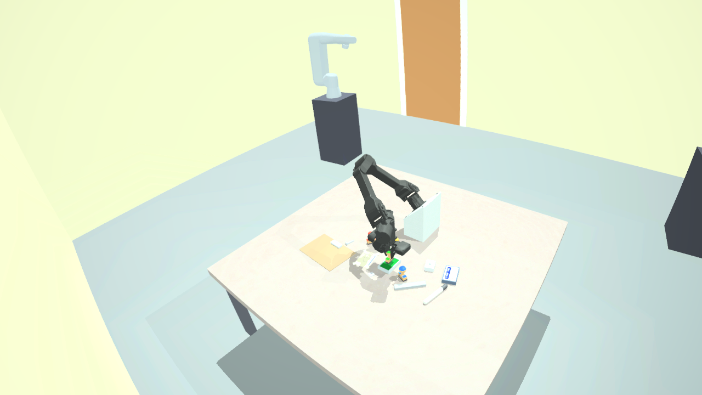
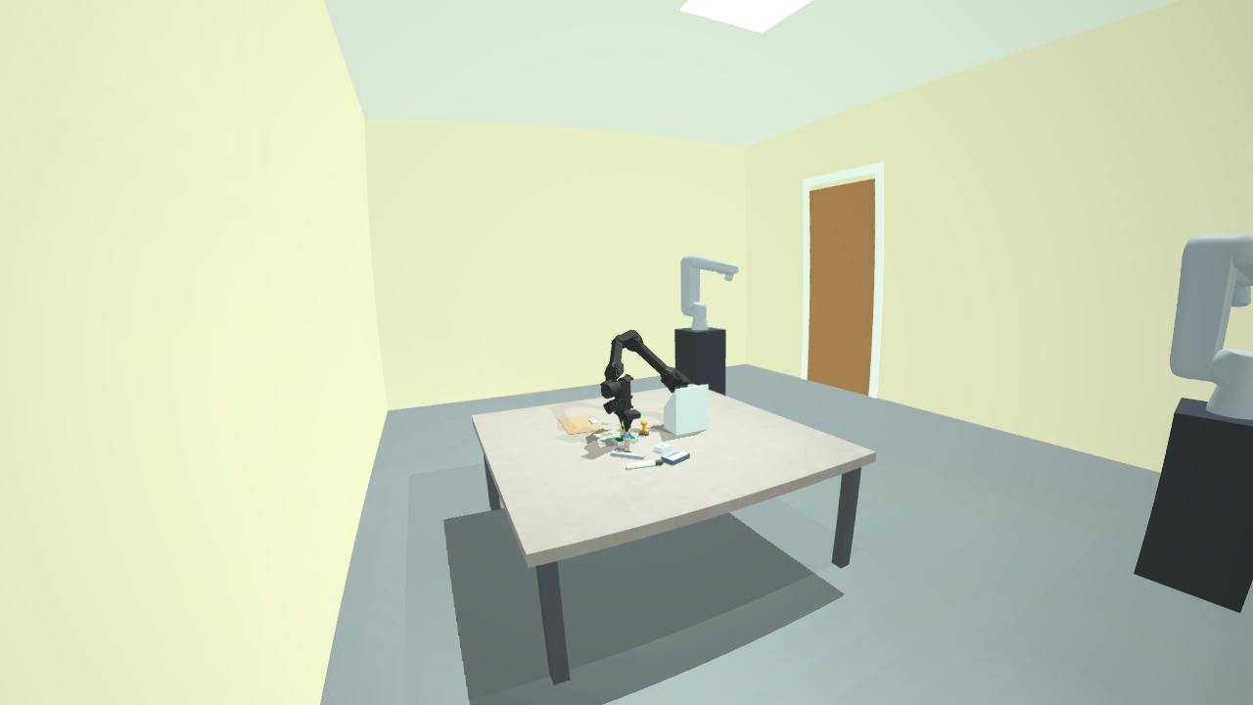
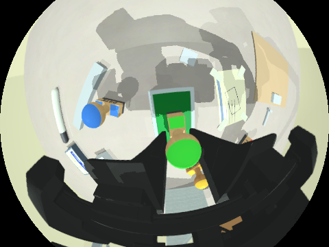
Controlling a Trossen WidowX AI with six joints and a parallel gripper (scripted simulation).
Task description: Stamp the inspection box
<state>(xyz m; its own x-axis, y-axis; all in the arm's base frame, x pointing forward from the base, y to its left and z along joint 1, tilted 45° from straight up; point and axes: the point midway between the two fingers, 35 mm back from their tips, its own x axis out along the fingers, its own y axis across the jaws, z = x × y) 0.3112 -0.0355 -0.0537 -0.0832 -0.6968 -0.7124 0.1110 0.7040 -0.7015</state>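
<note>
My gripper (image 1: 390,253) (image 3: 177,134) is shut on a wooden stamp with a green knob (image 3: 184,153). The stamp is upright over the green ink pad (image 1: 390,265) (image 3: 171,99). I cannot tell whether its base touches the pad; the print face is hidden. The pale card (image 1: 364,258) (image 3: 238,80) lies beside the pad, to its right in the wrist view, held by tape at its corners. A thin box outline (image 3: 229,88) and some thin strokes show on it, with no clear green print visible.
A blue-knobbed stamp (image 1: 402,272) (image 3: 91,114) and a yellow-knobbed stamp (image 2: 643,427) (image 3: 201,182) stand near the pad. A red-topped stamp is partly hidden. A pale bar (image 1: 410,286), a marker (image 1: 435,294), a blue-and-white box (image 1: 450,275), a tan sheet (image 1: 323,250) and a tall white block (image 1: 423,223) surround the area.
</note>
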